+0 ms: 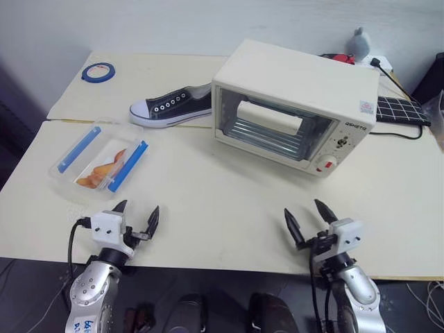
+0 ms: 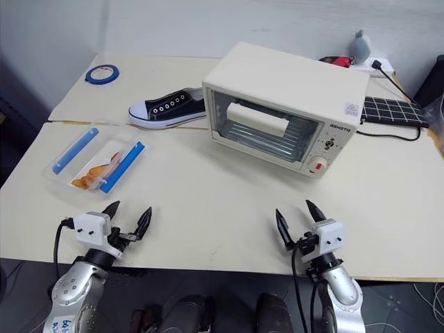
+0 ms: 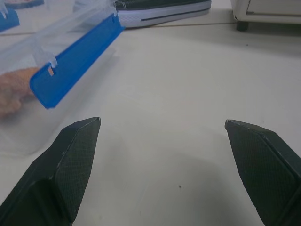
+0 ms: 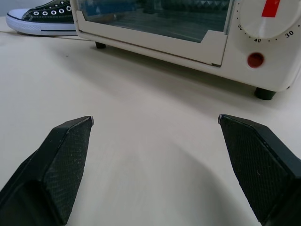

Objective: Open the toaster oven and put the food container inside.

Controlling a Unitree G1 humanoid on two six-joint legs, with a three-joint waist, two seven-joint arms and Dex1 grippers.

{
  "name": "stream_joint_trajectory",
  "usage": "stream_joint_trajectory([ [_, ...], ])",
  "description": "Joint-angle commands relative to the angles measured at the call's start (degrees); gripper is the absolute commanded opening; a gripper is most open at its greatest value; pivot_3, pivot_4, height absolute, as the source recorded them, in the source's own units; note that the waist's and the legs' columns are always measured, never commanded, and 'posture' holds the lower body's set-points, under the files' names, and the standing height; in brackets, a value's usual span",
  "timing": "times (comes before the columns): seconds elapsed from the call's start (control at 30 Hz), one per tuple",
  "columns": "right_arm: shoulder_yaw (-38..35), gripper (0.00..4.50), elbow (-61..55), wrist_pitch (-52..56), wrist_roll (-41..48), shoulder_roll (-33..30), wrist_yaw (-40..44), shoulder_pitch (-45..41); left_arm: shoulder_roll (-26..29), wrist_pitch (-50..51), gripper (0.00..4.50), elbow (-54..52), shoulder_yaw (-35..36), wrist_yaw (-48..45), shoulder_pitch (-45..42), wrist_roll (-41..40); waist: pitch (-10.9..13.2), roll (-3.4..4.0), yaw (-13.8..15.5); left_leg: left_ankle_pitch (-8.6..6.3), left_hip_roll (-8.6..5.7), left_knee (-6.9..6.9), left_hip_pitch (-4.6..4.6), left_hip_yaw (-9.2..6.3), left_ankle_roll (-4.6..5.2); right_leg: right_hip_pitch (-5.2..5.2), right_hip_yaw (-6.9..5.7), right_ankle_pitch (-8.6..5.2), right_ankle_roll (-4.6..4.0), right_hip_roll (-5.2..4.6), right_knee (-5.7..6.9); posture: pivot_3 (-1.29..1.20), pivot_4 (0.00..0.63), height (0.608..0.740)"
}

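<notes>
food container sits at your left on the table, long axis running from near-left to far-right, blue clips along its long sides. left gripper hovers just short of it, fingers spread, nothing held. toaster oven stands far right of centre, door shut and facing you, slightly angled. right gripper also spread, empty. step in hand looks like door opening: you need the right gripper up at the bar handle.
</notes>
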Motion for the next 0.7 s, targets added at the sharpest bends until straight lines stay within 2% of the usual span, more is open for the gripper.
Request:
stream_joint_trajectory([
  [0.03,0.5,4.46,-2.18,-0.21,0.72,-0.63,0.27,0.5,1.01,-0.25,4.5,-1.16,0.59,-1.4,-0.26,-1.36,0.0,0.0,-0.02,-0.02,0.03,0.0,0.0,0.02,-0.01,-0.02,0.01,0.0,-0.01,0.03,0.06,0.0,0.15,0.74],
  [0.17,1.57,4.46,-7.12,3.42,3.78,-3.57,3.28,-0.46,1.56,0.18,4.5,-2.86,1.66,-6.09,-1.05,-8.65,0.0,0.0,-0.05,-0.06,0.17,0.0,-0.02,0.13,-0.04,-0.06,0.03,-0.01,-0.02,0.15,0.15,0.0,0.15,0.74],
  [0.3,1.07,4.46,-18.42,21.42,18.93,-14.5,9.83,-8.73,11.22,8.15,4.5,-5.36,4.04,-20.9,-4.75,-24.97,0.09,0.1,-0.38,-0.07,0.28,0.14,-0.03,0.16,-0.02,-0.08,0.07,0.01,-0.12,0.21,0.19,0.0,0.15,0.74],
  [0.43,0.01,4.46,-17.52,30.03,24.31,-20.37,11.57,-17.34,17.52,13.95,4.5,-4.23,5.27,-26.09,-9.68,-32.62,0.07,0.11,-0.18,-0.08,0.38,0.21,0.04,0.14,-0.06,-0.08,0.06,-0.02,-0.32,0.22,0.13,0.0,0.15,0.74],
  [0.57,0.16,4.46,-12.54,33.55,23.99,-20.72,10.97,-26.8,21.59,17.95,4.5,-3.51,4.65,-29.9,-14.99,-36.22,0.08,0.1,-0.13,-0.07,0.37,0.17,-0.07,0.17,-0.14,-0.12,-0.02,-0.03,-0.34,0.36,0.25,0.0,0.15,0.74],
  [0.7,0.89,4.46,-10.64,34.77,23.11,-20.15,11.68,-30.02,22.31,18.01,4.5,-2.76,3.9,-31.69,-18.33,-35.52,0.08,0.09,-0.11,-0.06,0.33,0.21,-0.14,0.25,-0.12,-0.12,-0.02,0.01,-0.26,0.38,0.15,0.0,0.15,0.74],
])
